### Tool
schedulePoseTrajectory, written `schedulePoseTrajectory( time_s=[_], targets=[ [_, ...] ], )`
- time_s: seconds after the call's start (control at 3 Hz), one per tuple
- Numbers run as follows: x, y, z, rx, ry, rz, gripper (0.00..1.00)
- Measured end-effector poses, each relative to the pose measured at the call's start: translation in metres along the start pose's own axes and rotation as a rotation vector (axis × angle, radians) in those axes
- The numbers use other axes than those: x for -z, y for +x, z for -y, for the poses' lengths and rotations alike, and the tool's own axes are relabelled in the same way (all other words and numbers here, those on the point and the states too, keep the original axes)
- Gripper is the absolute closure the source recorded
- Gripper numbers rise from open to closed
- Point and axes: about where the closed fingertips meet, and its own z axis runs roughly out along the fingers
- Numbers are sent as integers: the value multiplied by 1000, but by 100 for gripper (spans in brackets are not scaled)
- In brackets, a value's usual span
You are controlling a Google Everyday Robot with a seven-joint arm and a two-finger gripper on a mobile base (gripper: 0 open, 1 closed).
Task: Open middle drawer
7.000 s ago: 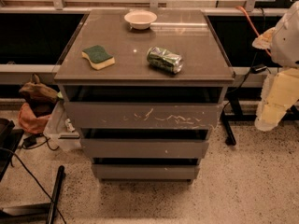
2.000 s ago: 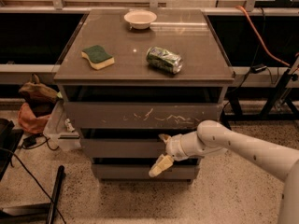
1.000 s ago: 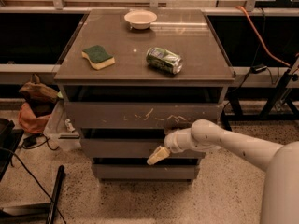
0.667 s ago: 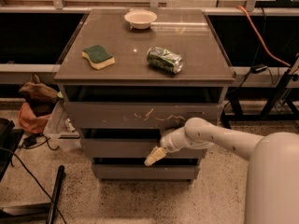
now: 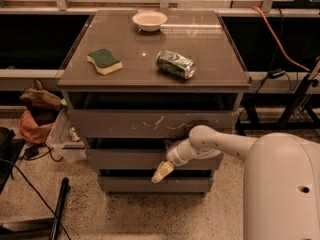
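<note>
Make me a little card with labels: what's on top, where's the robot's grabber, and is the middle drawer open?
Cabinet top: white bowl at the back, green sponge on the left, green can lying to its right.
End effector: at the lower edge of the middle drawer, near its centre.
Drawer state: looks shut.

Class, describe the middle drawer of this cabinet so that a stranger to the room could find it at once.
Start at the grey-brown cabinet with a sponge, can and bowl on top. Of its three stacked fronts, the middle drawer is the one with the robot's hand at its lower edge. It is plain, unlike the white-scratched top front, and wider than the bottom front.
</note>
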Motion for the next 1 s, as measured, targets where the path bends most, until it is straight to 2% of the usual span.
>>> schedulePoseTrajectory(
  time_s=[0.33,0.67,1.0],
  targets=[
    [3,-3,0,0,0,0,0],
    [8,-6,-13,-5,-17,26,0],
    [7,-7,-15,-4,-22,26,0]
  ],
)
